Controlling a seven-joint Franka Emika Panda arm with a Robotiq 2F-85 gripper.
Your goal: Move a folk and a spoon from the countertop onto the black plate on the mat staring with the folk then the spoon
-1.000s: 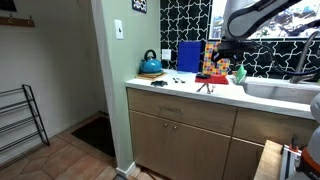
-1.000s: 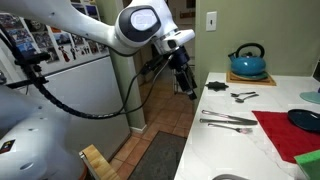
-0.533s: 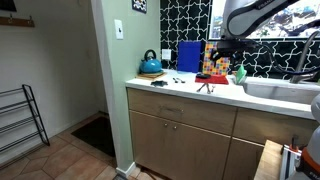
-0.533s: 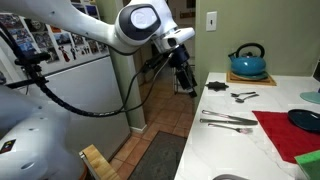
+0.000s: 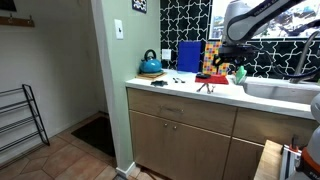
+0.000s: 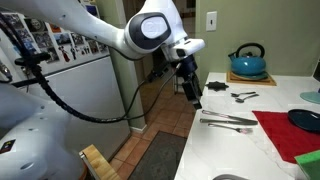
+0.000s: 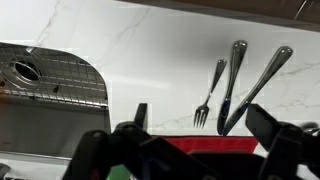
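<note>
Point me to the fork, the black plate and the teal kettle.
fork (image 7: 210, 92): wrist view, mid-handle.
black plate (image 6: 306, 120): exterior view, bare top face.
teal kettle (image 6: 248, 62): exterior view, body.

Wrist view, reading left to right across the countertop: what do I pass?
Sink with its wire grid → fork → two longer utensils, whose lower ends converge, so I leave their order between themselves open.

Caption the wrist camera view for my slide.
Open gripper above a fork and two longer utensils on the countertop, beside a sink.
</note>
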